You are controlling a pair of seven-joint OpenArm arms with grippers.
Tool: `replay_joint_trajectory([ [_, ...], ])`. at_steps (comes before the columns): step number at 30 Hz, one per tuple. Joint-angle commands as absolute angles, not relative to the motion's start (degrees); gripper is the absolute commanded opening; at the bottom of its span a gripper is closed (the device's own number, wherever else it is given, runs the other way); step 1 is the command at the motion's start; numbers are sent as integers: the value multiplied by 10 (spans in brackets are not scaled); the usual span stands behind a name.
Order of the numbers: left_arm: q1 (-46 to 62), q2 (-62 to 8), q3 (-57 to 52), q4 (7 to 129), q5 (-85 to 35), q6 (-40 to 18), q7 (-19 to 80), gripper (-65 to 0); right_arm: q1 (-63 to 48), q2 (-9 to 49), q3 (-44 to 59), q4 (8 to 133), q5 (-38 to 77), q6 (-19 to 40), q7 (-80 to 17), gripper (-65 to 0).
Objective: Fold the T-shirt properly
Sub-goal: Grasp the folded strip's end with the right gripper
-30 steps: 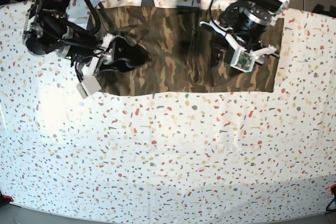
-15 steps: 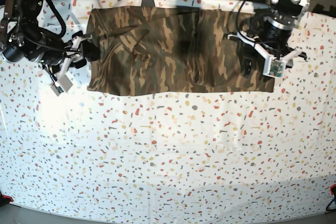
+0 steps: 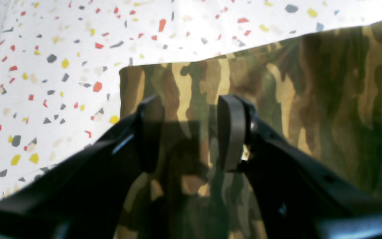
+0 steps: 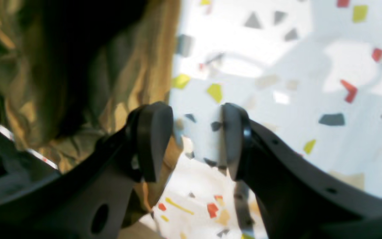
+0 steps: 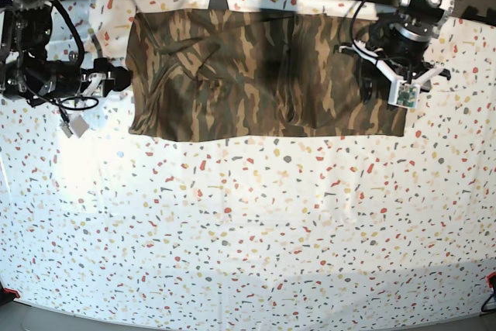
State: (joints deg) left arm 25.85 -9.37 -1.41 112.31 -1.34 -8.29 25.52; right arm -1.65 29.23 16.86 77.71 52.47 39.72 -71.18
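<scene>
Fingers (image 3: pixel 231 132) on both grippers stood apart, gripping nothing.
Left gripper (image 3: pixel 191 136) hung over the camo T-shirt (image 5: pixel 263 75), which lay stretched out wide and only partly folded at the bench's (image 5: pixel 248 222) far edge; right gripper (image 4: pixel 196 139) sat just off its side.

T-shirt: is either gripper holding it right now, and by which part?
Neither. The left gripper is open above the T-shirt; the right gripper is open beside its edge.
</scene>
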Motion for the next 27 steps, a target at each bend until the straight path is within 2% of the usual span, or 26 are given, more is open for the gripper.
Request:
replay_joint_trajectory([
  [1,259,-96,-15,1132,-17,-81,239,-384,-7,300,172,769,536,400,-708,-358],
  [9,257,-96,-15,1132,-20,-82,222,-384,-7,284,172,678,592,400,-715,-359],
  [12,257,-96,-15,1132,-20,-82,222,-384,-7,270,172,676,600,400,-749,-359],
  [16,257,-96,-15,1132,-20,-82,222,-384,-8,256,172,676,645,400,-749,-359],
  [27,257,-96,-15,1132,-20,-82,212,-384,-10,251,172,677,679,400,-750,-360],
])
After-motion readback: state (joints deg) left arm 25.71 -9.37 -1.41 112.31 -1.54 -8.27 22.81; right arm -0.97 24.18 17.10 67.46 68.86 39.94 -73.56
